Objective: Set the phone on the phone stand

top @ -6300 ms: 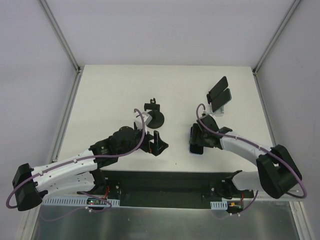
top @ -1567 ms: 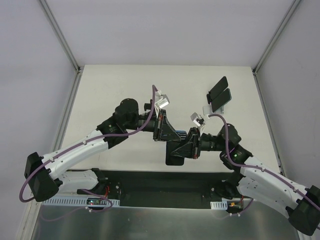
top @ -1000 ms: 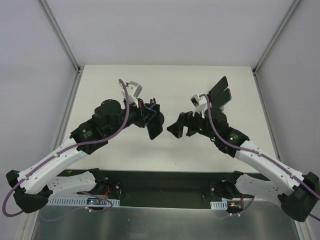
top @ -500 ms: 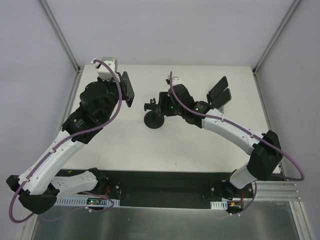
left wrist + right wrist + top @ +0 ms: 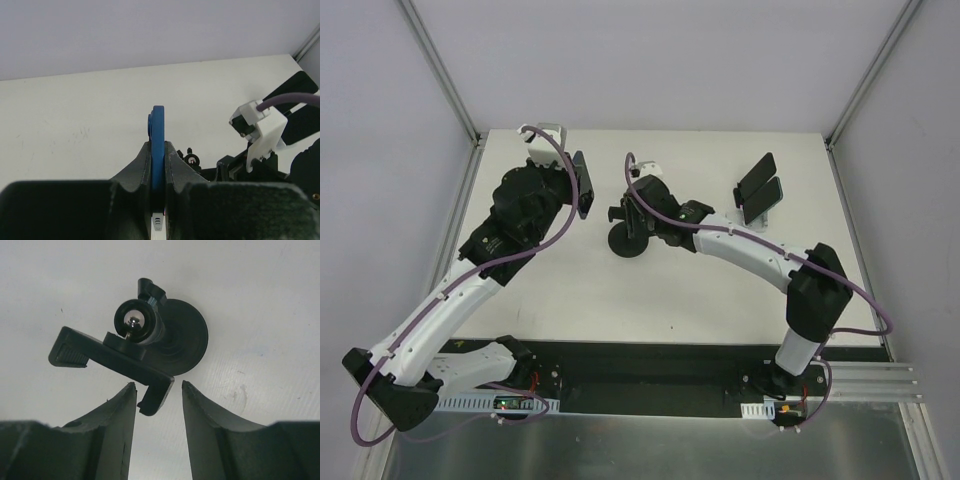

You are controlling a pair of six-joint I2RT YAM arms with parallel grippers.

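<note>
The phone (image 5: 582,185) is a blue slab held edge-on above the table's back left, with my left gripper (image 5: 572,192) shut on it. The left wrist view shows its blue edge (image 5: 158,135) pinched between both fingers of the left gripper (image 5: 158,152). The black phone stand (image 5: 625,238) has a round base and stands at mid-table. My right gripper (image 5: 632,215) is right at it. In the right wrist view, the hooked end of the stand's clamp bar (image 5: 156,392) lies between the fingers of the right gripper (image 5: 159,390). The jaws stand apart, with a gap on the right side.
A second holder with two dark phones (image 5: 760,188) stands at the back right and also shows as dark slabs (image 5: 297,107) in the left wrist view. The right wrist's white camera mount (image 5: 260,127) sits close to the left gripper's right side. Metal frame posts flank the table's back corners.
The left arm has risen to the back left with the phone. The right arm has moved left onto the stand, and its jaws have narrowed around the clamp bar's end.
</note>
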